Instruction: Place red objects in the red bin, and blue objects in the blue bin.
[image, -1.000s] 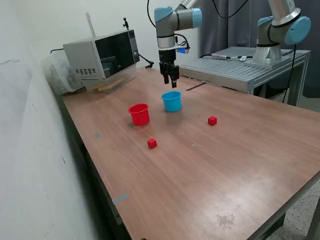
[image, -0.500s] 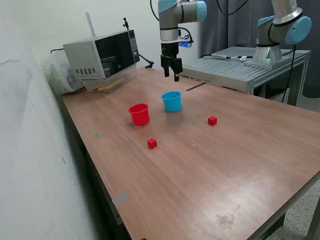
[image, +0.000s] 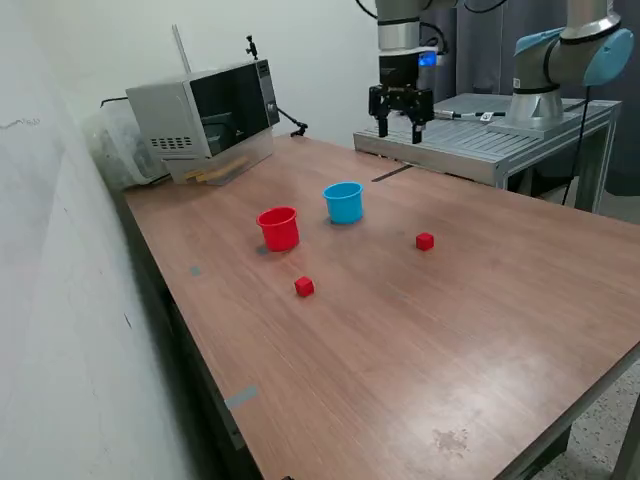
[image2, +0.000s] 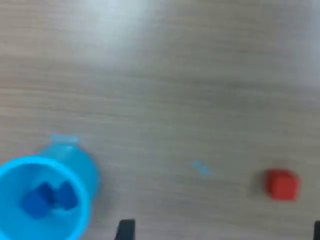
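End effector (image: 402, 112) hangs high above the far side of the tabletop (image: 420, 340), its two fingers spread apart with nothing between them; the wrist view shows only two dark fingertips at the picture's edge, well apart.

The blue bin (image: 343, 202) stands upright on the tabletop, nearer the camera than the end effector and toward the exterior view's left of it. The wrist view looks down into its mouth, where two blue cubes (image2: 49, 198) lie side by side on the bottom, touching or nearly so. I judge the blue half of the job finished.

The red bin (image: 279, 228) stands upright just beside the blue bin, on the exterior view's left of it. Its inside cannot be seen from the exterior view, and it does not appear in the wrist view, so I cannot tell whether anything is in it.

Two red cubes remain loose on the tabletop. One red cube (image: 425, 241) lies to the exterior view's right of the blue bin, apart from it; this is most likely the one the wrist view shows, slightly blurred. The other red cube (image: 304, 287) lies in front of the red bin, nearer the camera, near it but not touching.

What is left, then, is the red half: both cubes have yet to be picked up and dropped into the red bin, one at a time.
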